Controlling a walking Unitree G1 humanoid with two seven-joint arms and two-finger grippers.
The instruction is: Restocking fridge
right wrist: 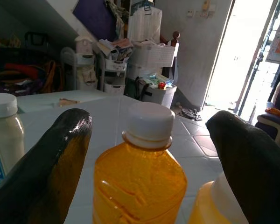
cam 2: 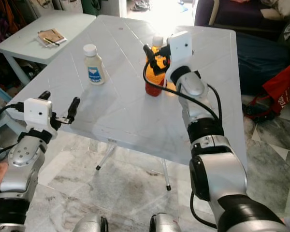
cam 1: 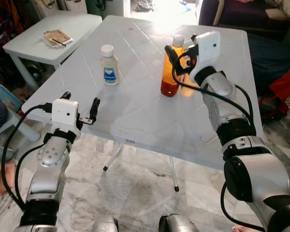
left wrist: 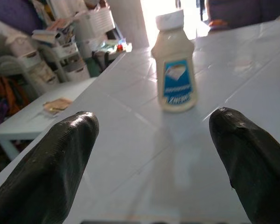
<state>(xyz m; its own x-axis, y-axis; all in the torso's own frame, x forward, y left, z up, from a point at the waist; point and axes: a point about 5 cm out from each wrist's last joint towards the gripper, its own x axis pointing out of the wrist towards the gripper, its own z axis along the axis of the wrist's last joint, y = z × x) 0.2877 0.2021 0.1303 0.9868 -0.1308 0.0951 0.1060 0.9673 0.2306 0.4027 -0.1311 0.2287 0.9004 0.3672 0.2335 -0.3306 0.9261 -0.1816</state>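
Clear plastic bottle of orange liquid with white cap (cam 1: 171, 72) upright mid white plastic bench (cam 1: 135, 111); second orange bottle (right wrist: 214, 205) just beside it. Right end effector (cam 1: 180, 53) fingers spread, flanking its neck. Cream white-capped bottle with blue label (cam 1: 108, 65) stands apart; left end effector (cam 1: 80, 104) spread wide, facing it from bench edge.

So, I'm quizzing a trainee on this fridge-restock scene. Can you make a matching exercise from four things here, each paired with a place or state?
Things:
1. orange bottle
2. white bottle
3. left pincer
4. notepad

Places or states:
A. lying on the smaller side table
B. open, at the near table edge
C. between the open fingers of the right pincer
D. upright, blue label, standing free on the table

Pairs: 1-C, 2-D, 3-B, 4-A
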